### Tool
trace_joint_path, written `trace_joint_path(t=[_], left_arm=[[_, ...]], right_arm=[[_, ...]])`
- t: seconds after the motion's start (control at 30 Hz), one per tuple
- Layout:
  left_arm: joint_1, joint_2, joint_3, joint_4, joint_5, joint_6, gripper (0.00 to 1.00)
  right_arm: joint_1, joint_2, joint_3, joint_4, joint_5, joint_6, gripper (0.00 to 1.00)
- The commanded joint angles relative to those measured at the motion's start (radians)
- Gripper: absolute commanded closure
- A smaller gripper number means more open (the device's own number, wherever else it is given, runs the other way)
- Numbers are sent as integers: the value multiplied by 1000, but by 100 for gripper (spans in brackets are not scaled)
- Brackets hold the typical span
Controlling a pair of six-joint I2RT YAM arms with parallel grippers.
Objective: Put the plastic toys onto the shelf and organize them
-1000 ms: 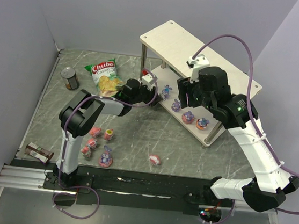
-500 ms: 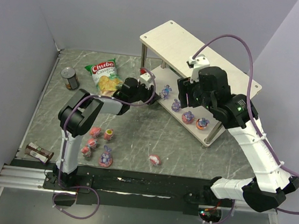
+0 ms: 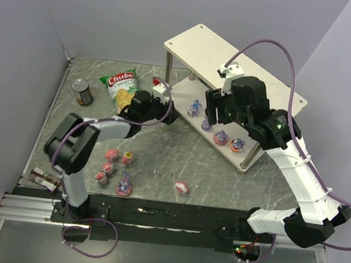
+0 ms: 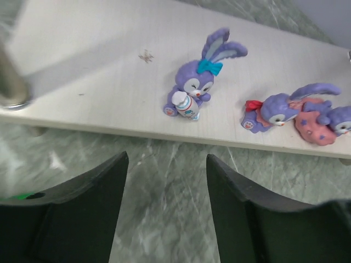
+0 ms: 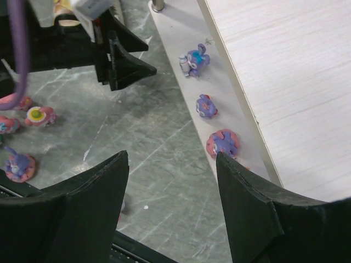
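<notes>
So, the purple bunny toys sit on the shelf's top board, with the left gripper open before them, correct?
Not quite: the purple bunny toys sit on the lower board, as the right wrist view shows; the left gripper is open before them.

The left pincer (image 4: 166, 164) has backed away from the shelf (image 4: 82, 71), its jaws now apart. The purple bunny (image 4: 196, 85) stands free on the lower board's front edge, and the elbow has swung left.

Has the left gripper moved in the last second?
Yes: the left gripper has pulled back leftward from the pale wooden two-tier shelf, toward the green chip bag.
</notes>
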Motion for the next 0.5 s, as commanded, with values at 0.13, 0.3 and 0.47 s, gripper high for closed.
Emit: trace_joint_path(t=[0.13,0.3,0.47], left_arm=[[15,-428,-123,-242,-329,-22,20],[27,-682,-172,-366,-591,1,3],[70,-871,-154,-501,-833,-2,4]], right_arm=[[38,2,-63,137,-166,25,27],[248,55,-152,264,-233,7,27],[375,204,-209,381,-353,-14,27]])
